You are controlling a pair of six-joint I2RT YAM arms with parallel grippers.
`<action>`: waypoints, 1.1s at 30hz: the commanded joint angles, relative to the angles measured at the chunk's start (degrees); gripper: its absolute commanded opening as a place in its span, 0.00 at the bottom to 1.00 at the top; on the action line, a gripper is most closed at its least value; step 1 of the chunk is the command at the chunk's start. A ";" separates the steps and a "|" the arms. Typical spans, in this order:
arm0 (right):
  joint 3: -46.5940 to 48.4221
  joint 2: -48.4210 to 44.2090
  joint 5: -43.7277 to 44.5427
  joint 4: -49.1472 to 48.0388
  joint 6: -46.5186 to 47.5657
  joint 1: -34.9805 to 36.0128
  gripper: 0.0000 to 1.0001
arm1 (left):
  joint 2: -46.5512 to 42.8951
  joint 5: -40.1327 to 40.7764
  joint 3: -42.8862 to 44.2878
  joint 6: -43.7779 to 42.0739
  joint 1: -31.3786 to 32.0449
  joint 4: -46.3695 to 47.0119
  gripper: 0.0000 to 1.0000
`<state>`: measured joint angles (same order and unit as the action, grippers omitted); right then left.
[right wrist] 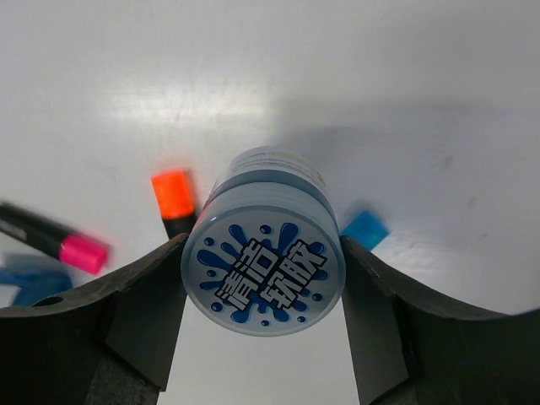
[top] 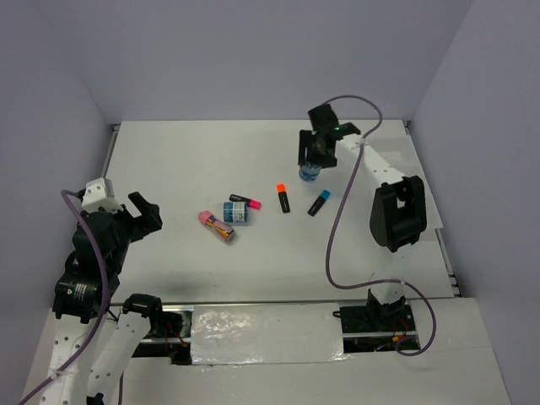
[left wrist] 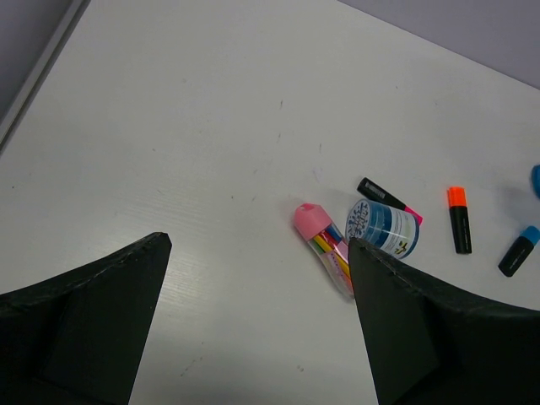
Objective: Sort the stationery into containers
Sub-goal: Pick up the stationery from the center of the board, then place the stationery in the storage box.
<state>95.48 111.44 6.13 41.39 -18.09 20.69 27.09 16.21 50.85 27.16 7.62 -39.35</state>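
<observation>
The right jaws gripped a round blue-and-white tub (right wrist: 263, 270) far right; the left jaws hung open over the near-left counter (top: 169, 160).

Blue, pink and orange on a white table (top: 169, 160)
Black-bodied pink-capped highlighter (top: 246, 201), orange-capped highlighter (top: 283, 198), blue-capped highlighter (top: 318, 202). Round tub (right wrist: 263, 270): pale blue lid, dark blue splashes, white characters. Banded tub (top: 236, 212): blue and white. Packet (top: 217, 225): pink, yellow-orange bits.
</observation>
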 commanded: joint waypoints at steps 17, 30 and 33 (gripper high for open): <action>27.38 8.62 8.46 1.50 -4.86 -30.88 0.20 | 2.35 -0.74 0.39 -0.88 -0.67 1.91 0.99; 33.01 14.86 10.57 3.88 -2.48 -33.07 0.22 | 3.05 -0.12 0.65 -0.44 2.40 1.38 0.99; 32.58 14.86 9.69 4.32 -2.83 -33.78 0.23 | 3.05 -0.04 0.65 -0.44 2.58 1.38 0.99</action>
<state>124.77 126.93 14.63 46.50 -21.17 -11.73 29.91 16.16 50.85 27.16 9.76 -39.46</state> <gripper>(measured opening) 0.724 0.994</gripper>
